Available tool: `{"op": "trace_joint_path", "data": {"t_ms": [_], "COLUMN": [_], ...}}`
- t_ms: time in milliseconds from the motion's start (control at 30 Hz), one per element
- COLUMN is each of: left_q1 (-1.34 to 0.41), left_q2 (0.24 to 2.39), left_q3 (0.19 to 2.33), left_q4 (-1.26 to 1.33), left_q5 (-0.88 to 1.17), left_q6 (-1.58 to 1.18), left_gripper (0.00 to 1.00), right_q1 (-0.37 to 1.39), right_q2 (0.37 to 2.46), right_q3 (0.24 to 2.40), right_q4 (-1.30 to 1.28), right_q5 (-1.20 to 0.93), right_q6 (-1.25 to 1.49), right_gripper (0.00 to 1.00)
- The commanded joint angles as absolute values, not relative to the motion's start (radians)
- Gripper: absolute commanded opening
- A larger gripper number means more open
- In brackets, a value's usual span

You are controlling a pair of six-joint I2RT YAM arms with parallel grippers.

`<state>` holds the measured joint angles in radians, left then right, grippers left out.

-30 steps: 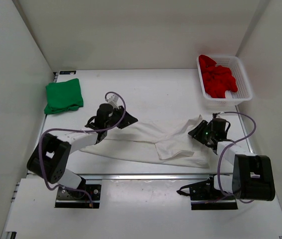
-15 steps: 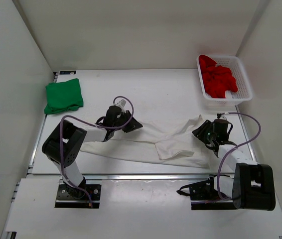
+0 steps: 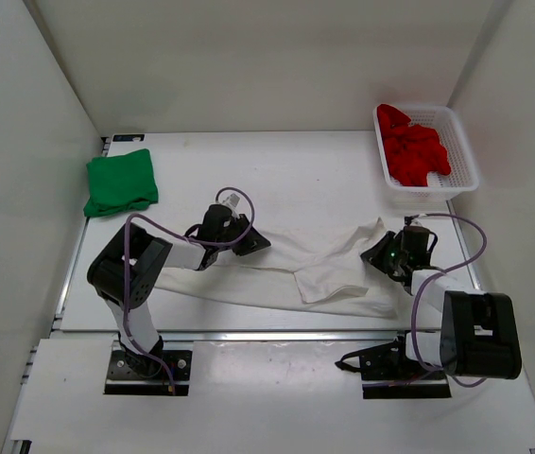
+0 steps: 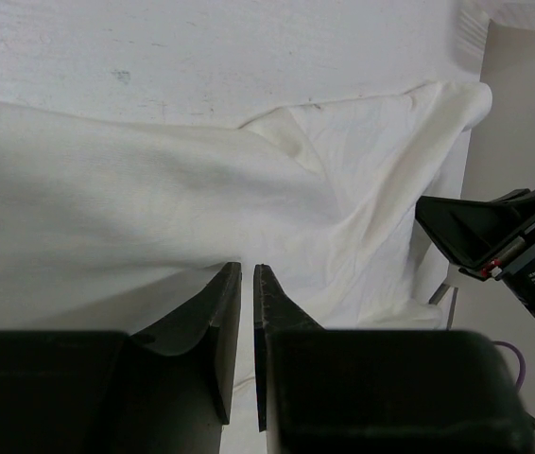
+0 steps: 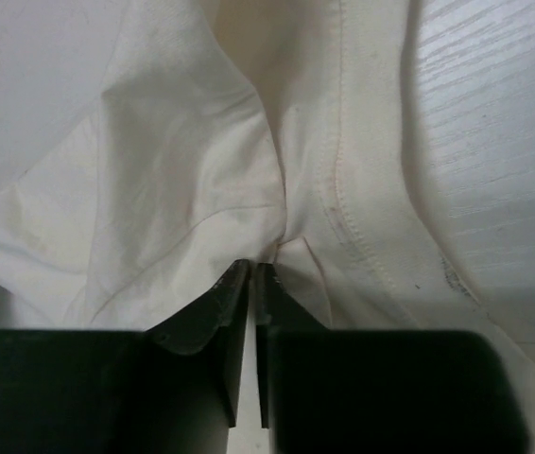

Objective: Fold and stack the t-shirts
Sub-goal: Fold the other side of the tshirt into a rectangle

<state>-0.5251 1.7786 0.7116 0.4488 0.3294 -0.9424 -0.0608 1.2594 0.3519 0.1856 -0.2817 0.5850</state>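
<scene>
The white t-shirt [image 3: 315,260] lies as a long, rumpled band stretched beneath the two tools, its long axis running in line with them. The left gripper [image 3: 250,240] sits over its middle and the right gripper [image 3: 377,253] at one end, so neither arm is nearer the cloth than its partner. In the left wrist view the jaws are drawn nearly together, with only a thin slit between them, and the cloth spreads away ahead of the tips; it is not pinched there. In the right wrist view the jaws are clenched on a small pucker of fabric, with a stitched hem running just to the right of the tips. Between the grippers a loose flap sags toward the arms' bases, so the next move probably calls for gripping the cloth with the left jaws too and pulling it taut along that axis to flatten it. The folded green t-shirt [image 3: 121,184] lies well off to the outer side of the left gripper. The red t-shirt [image 3: 414,147] is heaped in the basket [image 3: 466,151], beyond the right gripper.
</scene>
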Motion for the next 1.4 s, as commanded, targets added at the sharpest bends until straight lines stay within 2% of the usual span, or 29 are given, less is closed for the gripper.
{"op": "trace_joint_path", "data": {"t_ms": [0, 67, 233, 700, 800, 933, 1067, 1133, 1267, 1367], "left_q1": [-0.503, -0.494, -0.469, -0.446, -0.443, -0.442, -0.448, -0.454, -0.501, -0.537], "left_q2": [1.764, 1.775, 1.767, 1.781, 1.773, 1.773, 1.737, 1.709, 1.623, 1.58], "left_q3": [0.698, 0.686, 0.683, 0.666, 0.664, 0.669, 0.655, 0.66, 0.678, 0.681], "left_q4": [0.475, 0.483, 0.472, 0.479, 0.476, 0.463, 0.454, 0.439, 0.367, 0.344], "left_q5": [0.339, 0.342, 0.336, 0.365, 0.347, 0.351, 0.342, 0.334, 0.276, 0.255], "left_q6": [-0.939, -0.946, -0.936, -0.951, -0.956, -0.959, -0.959, -0.944, -0.884, -0.859], "left_gripper": [0.22, 0.22, 0.21, 0.21, 0.21, 0.21, 0.2, 0.21, 0.22, 0.22], "right_q1": [-0.077, -0.087, -0.083, -0.137, -0.135, -0.178, -0.141, -0.123, -0.072, -0.006], "right_q2": [1.253, 1.197, 1.056, 0.809, 0.804, 0.896, 0.925, 0.911, 0.8, 0.697], "right_q3": [0.344, 0.331, 0.324, 0.258, 0.255, 0.227, 0.238, 0.253, 0.302, 0.35], "right_q4": [0.23, 0.213, 0.108, -0.13, -0.152, -0.1, -0.064, -0.078, -0.171, -0.256], "right_q5": [-0.308, -0.284, -0.213, -0.238, -0.181, -0.241, -0.213, -0.189, -0.125, -0.037], "right_q6": [0.597, 0.609, 0.609, 0.617, 0.617, 0.63, 0.647, 0.638, 0.618, 0.601], "right_gripper": [0.04, 0.0, 0.0, 0.0, 0.0, 0.0, 0.0, 0.04, 0.22, 0.29]}}
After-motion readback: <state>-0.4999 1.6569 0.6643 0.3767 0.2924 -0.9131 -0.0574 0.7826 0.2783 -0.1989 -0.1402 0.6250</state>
